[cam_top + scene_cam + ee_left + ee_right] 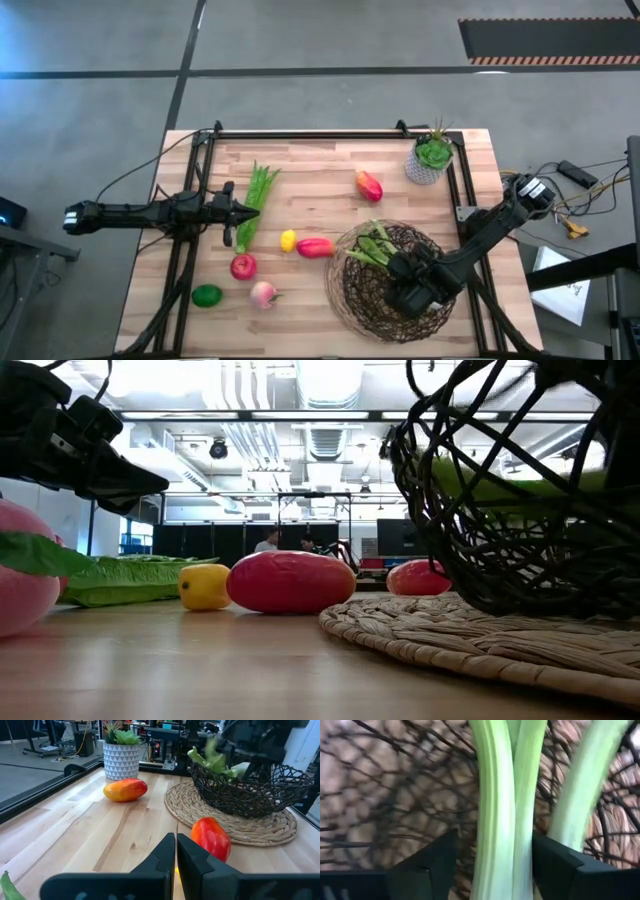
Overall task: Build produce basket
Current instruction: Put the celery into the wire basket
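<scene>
Nearest your right wrist camera are the pale stalks of the leafy green (502, 810), loosely between the right gripper (408, 272) fingers (427, 862) directly over the mesh of the basket (362, 296). The basket sits on a round woven mat (470, 640) at the table's near right, and the green's leaves hang across its rim. Your left gripper (243, 211) waits with fingers pressed together and empty, just beside the green bean bundle (256, 200). The risk, as I judge it, is letting go while the long leaves overhang: the green could tip out over the rim, or drag the light basket if a stalk snags the wire as you withdraw. Count what remains on the wood: one bean bundle, one mango (369, 185), one red pepper (314, 247), one lemon (288, 240), one apple (243, 266), one peach (263, 294), one lime (207, 295); seven loose pieces, one green at the basket, plus one potted plant (432, 160) to leave alone.
</scene>
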Controlling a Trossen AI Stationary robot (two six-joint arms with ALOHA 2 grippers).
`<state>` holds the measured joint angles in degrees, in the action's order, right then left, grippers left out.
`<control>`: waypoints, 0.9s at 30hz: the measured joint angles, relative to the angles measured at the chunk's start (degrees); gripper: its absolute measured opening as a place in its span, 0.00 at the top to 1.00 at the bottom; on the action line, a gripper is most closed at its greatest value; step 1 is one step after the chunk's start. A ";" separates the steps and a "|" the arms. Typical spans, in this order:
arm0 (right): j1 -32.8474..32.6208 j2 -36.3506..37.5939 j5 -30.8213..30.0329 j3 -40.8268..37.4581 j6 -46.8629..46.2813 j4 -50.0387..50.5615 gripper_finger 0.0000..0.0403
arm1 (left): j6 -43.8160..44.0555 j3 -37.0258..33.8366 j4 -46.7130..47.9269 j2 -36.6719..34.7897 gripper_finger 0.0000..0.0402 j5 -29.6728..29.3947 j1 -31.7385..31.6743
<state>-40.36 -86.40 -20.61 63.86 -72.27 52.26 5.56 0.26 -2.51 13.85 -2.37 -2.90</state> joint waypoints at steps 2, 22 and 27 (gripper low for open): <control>0.00 0.02 -0.23 1.83 1.38 0.06 0.43 | 0.00 -0.01 -0.01 0.00 1.00 -0.02 -0.01; -0.26 0.08 -1.51 8.90 -7.08 14.72 0.51 | -0.02 0.01 0.01 0.00 1.00 -0.02 -0.01; -0.24 0.08 -1.93 5.37 -7.08 12.07 0.56 | -0.01 0.01 0.01 0.00 1.00 -0.02 -0.01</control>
<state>-40.60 -86.32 -22.54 69.23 -79.35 64.33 5.55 0.27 -2.50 13.85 -2.39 -2.92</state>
